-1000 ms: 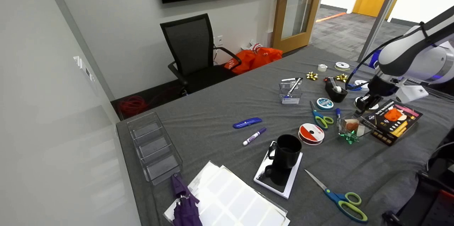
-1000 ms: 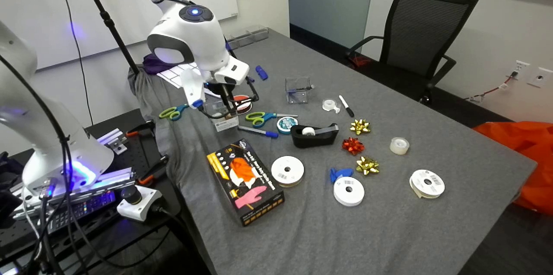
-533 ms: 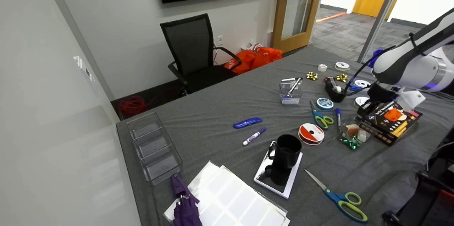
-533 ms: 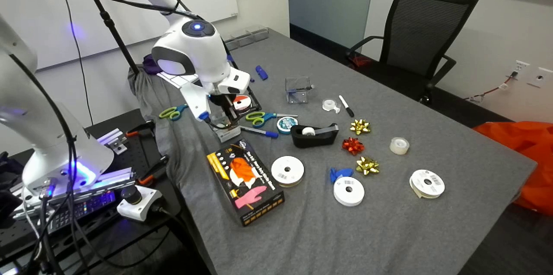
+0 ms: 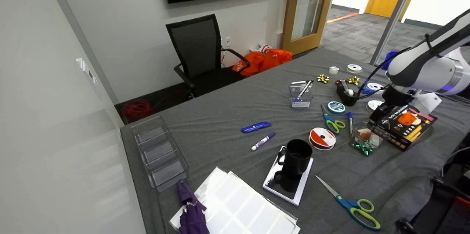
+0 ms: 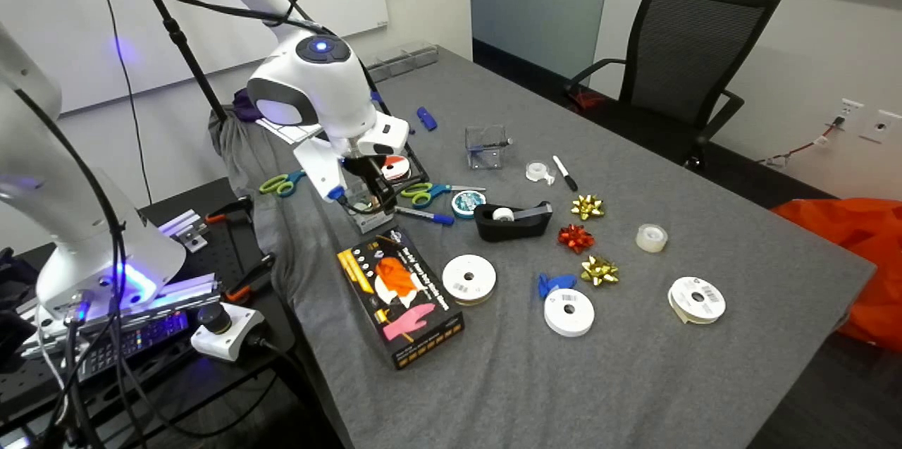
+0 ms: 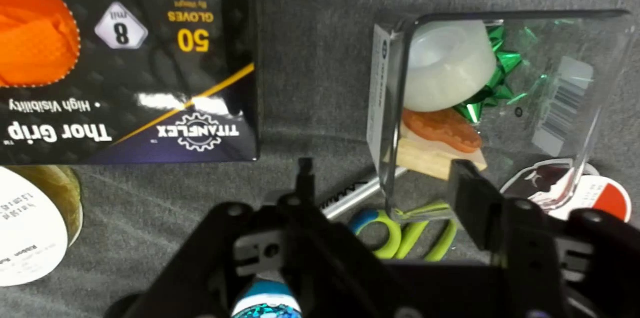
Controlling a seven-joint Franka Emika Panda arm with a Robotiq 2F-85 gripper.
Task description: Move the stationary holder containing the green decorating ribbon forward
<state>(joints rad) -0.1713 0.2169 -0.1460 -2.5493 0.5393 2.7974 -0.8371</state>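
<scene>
In the wrist view, the clear holder (image 7: 378,93) is occupying the right of the frame, its rim facing the camera. A white roll (image 7: 452,71) is sitting at its upper left, with a green bow (image 7: 506,71) showing just to the right, partly covered by the roll. Below the roll, an orange-brown piece (image 7: 447,132) is lying against a pale tan block (image 7: 430,158). The gripper (image 7: 385,173) is reaching in from the bottom edge, its fingers (image 7: 470,203) standing well apart, with the holder's wall passing between them: the frame-left finger is hanging outside, the frame-right one is overlapping the interior. Whether either is touching the wall, I cannot tell. A glove box (image 7: 200,58) is lying at the upper left, apart from the holder.

In both exterior views the gripper is partly hiding the holder. At the right of an exterior view, the holder is sitting between a red-and-white spool (image 5: 323,137) and the glove box. A pen (image 5: 304,91) is slanting inside a transparent pen stand (image 5: 301,104), a black mug (image 5: 298,158) is standing on a flat pad (image 5: 288,190) at lower centre, and a divided tray (image 5: 157,155) is lying at the left. In an exterior view, a black tape dispenser (image 6: 513,225) is holding a small roll (image 6: 503,213) near mid-frame.
</scene>
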